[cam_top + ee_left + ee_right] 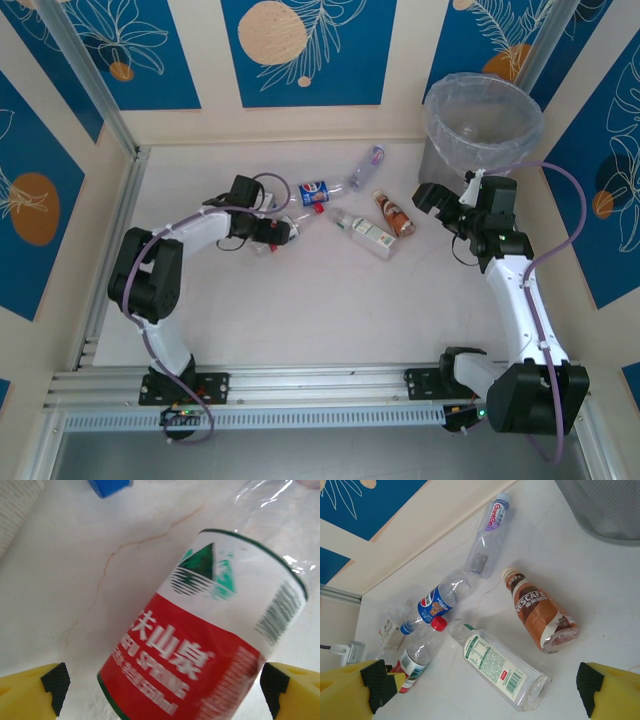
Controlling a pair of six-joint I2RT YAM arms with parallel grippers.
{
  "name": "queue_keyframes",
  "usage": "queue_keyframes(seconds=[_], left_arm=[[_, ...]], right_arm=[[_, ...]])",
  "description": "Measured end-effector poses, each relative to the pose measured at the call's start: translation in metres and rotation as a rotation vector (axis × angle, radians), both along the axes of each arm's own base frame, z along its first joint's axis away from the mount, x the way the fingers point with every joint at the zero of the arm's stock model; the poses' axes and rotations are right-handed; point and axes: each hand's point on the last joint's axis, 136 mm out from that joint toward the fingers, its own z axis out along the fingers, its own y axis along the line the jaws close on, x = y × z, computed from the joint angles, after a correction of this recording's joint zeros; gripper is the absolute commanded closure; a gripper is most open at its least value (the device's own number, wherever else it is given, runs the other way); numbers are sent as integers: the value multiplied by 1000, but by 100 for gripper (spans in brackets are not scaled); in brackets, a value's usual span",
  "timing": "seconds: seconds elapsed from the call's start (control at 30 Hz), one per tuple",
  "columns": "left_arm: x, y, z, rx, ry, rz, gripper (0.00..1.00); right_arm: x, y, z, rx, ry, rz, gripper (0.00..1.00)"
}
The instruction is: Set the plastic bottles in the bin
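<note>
Marbled white table (300,320) with plastic bottles (365,235); cream walls (208,60), blue panels (340,70)

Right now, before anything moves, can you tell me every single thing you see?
Table: one, white marbled, under everything.
Wall panels: several, blue and cream, around the table.
Bin: one, grey with clear bag, far right corner.
Red-label bottle: one, clear, red cap, between the fingers of the left tool.
Pepsi bottle: one, clear, blue label, mid-table.
Purple-label bottle: one, clear, nearest the back wall.
Nescafe bottle: one, brown and white, rightmost of the bottles.
Green-and-white-label bottle: one, clear, ahead of the right tool.
Pale-label bottle: probably one, clear, beside the Pepsi cap.
Left tool: one, yellow with black pads, open.
Right tool: one, same colours, open, empty.
</note>
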Motion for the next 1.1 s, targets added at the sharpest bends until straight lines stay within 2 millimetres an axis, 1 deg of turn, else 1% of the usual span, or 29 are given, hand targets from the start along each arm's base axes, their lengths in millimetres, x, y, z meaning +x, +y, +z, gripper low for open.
queue_keyframes(seconds=[0.23, 0.5, 0.73, 0.87, 1.1], left_arm=[[-10, -2, -7, 92, -5, -63, 1], [-25, -9, -23, 181, 26, -153, 1], [-27, -12, -28, 248, 39, -188, 3], [-28, -11, -34, 295, 46, -198, 9], [-29, -11, -34, 315, 46, -210, 21]], right_arm=[[1, 1, 1, 2, -5, 2, 0], [1, 1, 0, -3, -2, -3, 1], [0, 0, -2, -4, 2, -6, 0], [0, 0, -2, -4, 1, -5, 0], [0, 0, -2, -4, 1, -5, 0]])
